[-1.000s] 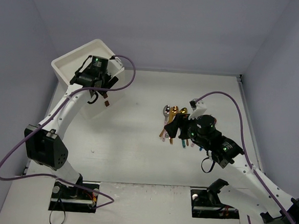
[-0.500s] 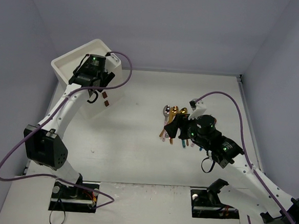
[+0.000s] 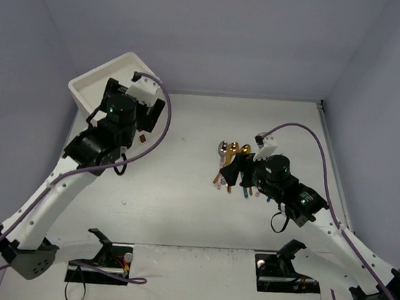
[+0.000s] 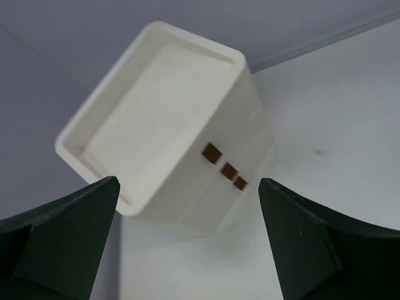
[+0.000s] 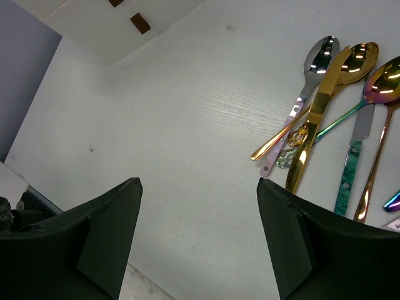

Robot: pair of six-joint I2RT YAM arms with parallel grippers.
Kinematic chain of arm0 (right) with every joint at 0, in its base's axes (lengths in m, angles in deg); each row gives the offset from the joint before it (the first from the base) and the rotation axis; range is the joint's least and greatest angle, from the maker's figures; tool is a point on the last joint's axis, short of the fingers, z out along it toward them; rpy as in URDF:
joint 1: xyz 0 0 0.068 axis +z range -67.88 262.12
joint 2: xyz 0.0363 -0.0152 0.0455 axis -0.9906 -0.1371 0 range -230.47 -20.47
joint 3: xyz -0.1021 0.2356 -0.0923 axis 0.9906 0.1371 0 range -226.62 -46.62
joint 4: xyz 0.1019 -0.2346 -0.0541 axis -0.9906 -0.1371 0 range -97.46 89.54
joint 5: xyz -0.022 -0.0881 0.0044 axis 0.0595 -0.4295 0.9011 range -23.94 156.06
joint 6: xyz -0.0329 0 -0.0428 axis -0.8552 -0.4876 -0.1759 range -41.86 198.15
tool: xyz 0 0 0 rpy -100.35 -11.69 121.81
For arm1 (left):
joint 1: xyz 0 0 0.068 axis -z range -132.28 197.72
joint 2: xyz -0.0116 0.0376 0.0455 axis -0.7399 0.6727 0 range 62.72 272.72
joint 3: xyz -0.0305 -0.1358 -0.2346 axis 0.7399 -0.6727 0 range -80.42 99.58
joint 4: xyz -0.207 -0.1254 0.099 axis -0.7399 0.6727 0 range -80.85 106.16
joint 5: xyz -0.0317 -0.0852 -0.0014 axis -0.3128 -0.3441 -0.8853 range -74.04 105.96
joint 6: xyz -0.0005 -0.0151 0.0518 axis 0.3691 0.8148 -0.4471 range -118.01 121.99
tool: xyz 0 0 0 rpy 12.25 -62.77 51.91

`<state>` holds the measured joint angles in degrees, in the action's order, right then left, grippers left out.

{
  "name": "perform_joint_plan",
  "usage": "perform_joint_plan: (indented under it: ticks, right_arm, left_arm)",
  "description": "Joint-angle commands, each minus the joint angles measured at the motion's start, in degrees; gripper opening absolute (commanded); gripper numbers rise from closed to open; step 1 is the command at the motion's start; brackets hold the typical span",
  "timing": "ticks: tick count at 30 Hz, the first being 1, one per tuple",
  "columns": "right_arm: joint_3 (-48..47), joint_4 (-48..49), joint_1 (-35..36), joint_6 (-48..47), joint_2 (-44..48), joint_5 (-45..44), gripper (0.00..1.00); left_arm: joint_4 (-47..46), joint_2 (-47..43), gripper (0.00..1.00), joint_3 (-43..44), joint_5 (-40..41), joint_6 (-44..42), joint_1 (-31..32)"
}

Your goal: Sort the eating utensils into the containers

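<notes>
The containers are three drawers of a white cabinet [image 3: 98, 81] [image 4: 162, 119] at the far left, each with a brown square handle [image 4: 212, 152]; the handles line up down its front. My left gripper [image 3: 147, 115] [image 4: 187, 250] hangs open above and in front of the cabinet, holding nothing. The eating utensils [image 3: 232, 156] lie bunched on the table right of centre: a silver spoon [image 5: 320, 57], a gold knife [image 5: 322, 109], a gold spoon [image 5: 361, 55], a purple spoon [image 5: 389, 74] and a teal knife [image 5: 349, 172]. My right gripper [image 3: 231, 170] [image 5: 197, 237] stands open beside the utensils' handles, empty.
White tabletop [image 3: 176, 189] runs between the cabinet and the utensils. Grey walls close the left, back and right. Purple cables [image 3: 304, 133] loop off both arms.
The left arm has pulled back and risen from the cabinet, and its jaws have opened wider. The right arm has hardly moved.
</notes>
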<state>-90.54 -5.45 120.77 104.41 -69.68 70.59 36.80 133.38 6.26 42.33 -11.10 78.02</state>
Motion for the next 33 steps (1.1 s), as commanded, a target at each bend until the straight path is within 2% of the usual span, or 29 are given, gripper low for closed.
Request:
perform_joint_plan:
  ticks: [1, 2, 4, 7, 12, 17, 24, 29, 33]
  right_arm:
    - [-0.8, 3.6, -0.3, -1.2, 0.9, -0.1, 0.72]
    - [-0.8, 3.6, -0.3, -1.2, 0.9, -0.1, 0.72]
    - [-0.4, 3.6, -0.3, -1.0, 1.1, -0.1, 0.72]
    - [-0.1, 3.6, -0.4, -0.7, 1.9, -0.1, 0.72]
    - [0.8, 3.5, -0.4, -0.3, 4.2, -0.1, 0.73]
    - [1.5, 3.4, -0.5, 0.0, 5.7, 0.1, 0.73]
    - [2.1, 3.5, -0.6, 0.0, 6.9, 1.6, 0.73]
    - [2.1, 3.5, -0.7, -0.5, 7.0, 2.1, 0.73]
    - [2.1, 3.4, -0.7, -0.9, 6.9, 2.3, 0.73]
  left_arm:
    - [-1.5, -5.5, 0.92, -9.5, 10.2, 19.5, 6.2]
    - [-1.6, -5.6, 0.92, -11.4, 10.6, 20.0, 7.1]
    - [-1.8, -5.9, 0.92, -16.4, 12.7, 30.0, 8.6]
    - [-2.2, -3.7, 0.89, -21.2, 15.1, 39.1, 9.3]
    - [-4.9, 2.8, 0.71, -24.2, 19.4, 47.2, 9.0]
    - [-6.0, 10.2, 0.67, -24.1, 21.6, 54.3, 6.5]
    - [-14.9, 16.8, 0.56, -25.7, 16.4, 55.3, -0.1]
    - [-20.1, 23.0, 0.53, -23.8, 18.2, 52.5, -0.6]
    - [-21.3, 27.0, 0.48, -22.6, 19.8, 52.5, -0.6]
